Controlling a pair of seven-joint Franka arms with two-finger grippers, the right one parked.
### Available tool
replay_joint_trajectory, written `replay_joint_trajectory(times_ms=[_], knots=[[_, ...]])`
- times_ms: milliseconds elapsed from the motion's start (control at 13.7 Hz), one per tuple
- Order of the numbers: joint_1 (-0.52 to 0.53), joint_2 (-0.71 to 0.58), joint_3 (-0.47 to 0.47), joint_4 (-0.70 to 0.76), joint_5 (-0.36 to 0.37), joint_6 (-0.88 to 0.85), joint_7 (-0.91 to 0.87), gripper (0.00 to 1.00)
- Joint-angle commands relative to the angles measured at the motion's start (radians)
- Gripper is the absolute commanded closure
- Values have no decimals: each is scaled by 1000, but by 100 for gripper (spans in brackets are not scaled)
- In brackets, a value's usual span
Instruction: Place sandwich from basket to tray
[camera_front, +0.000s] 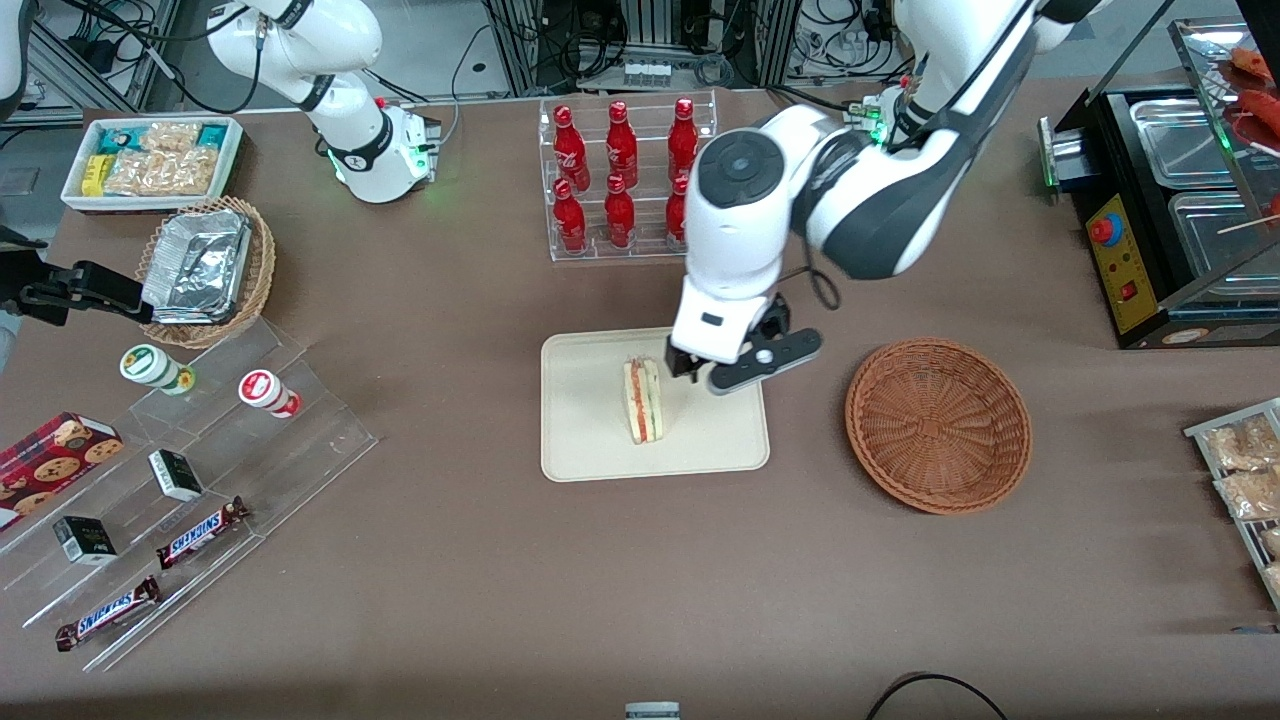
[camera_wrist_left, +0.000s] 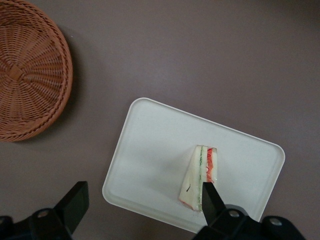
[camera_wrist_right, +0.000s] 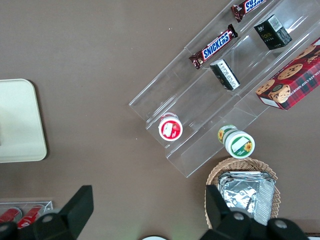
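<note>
On the flat cream-beige tray (camera_front: 600, 440), a rectangle with rounded corners and a low rim, the sandwich (camera_front: 642, 400) stands on edge, a small wedge of pale bread whose cut face shows red, orange and green stripes of filling. It sits near the middle of the tray. The basket (camera_front: 938, 425) is round and shallow, woven of reddish-brown wicker with ribs radiating from its centre, and it rests on the brown table (camera_front: 640, 600) just beside the tray, toward the working arm's end, with nothing in it. The left arm reaches in from above, its glossy white wrist bent steeply downward over the tray edge farther from the front camera. Its gripper (camera_front: 690, 372) hangs well above the tray beside the sandwich, jaws spread wide and holding nothing; in the wrist view one dark fingertip (camera_wrist_left: 209, 197) overlaps the wedge's lower corner while the other (camera_wrist_left: 75, 200) sits well off past the tray's rim. A clear rack of red bottles (camera_front: 622, 165) stands farther from the front camera than the tray.
</note>
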Motion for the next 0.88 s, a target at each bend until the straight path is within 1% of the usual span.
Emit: replay_joint_trajectory(times_ms=[0,146,292,365,438,657,803], knots=[[96,-104,-3,-46,-86,-58,111,0],[152,-142,-3,-46,-122,-115,194,0],[202,-167,-3,-46,-125,-151,256,0],[231,-179,-3,-46,-145,-163,303,0],[265,-196,-1,-45,-180,-180,361,0],[329,-230,2,-45,-192,-230,461,0],[389,-248,0,-45,-208,-259,564,0]])
